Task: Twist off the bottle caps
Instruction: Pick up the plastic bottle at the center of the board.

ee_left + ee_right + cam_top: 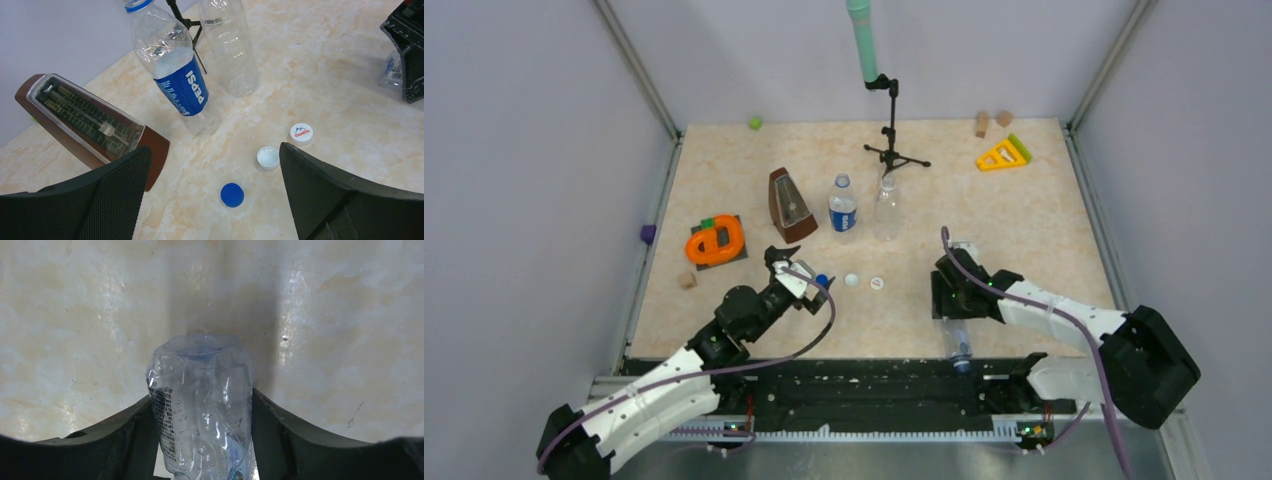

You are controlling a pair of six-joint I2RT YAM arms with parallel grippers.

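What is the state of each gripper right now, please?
Left gripper: open, empty.
Right gripper: around the bluish bottle; whether it grips cannot be told.

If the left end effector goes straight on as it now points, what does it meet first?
Probably the plain clear bottle, standing ahead of the left end effector. The nearer white cap lies below its path. Depth is unclear.

A clear plastic bottle with a blue-and-white label (843, 207) and a plain clear plastic bottle (887, 210) stand upright side by side. A crumpled bluish-tinted plastic bottle (205, 405) lies on its side, nearer and to their right. Before the standing pair lie a small round dark blue plastic cap (232, 194), a white cap turned open side up (268, 158) and a white cap with a printed top (301, 133), in a row, apart.
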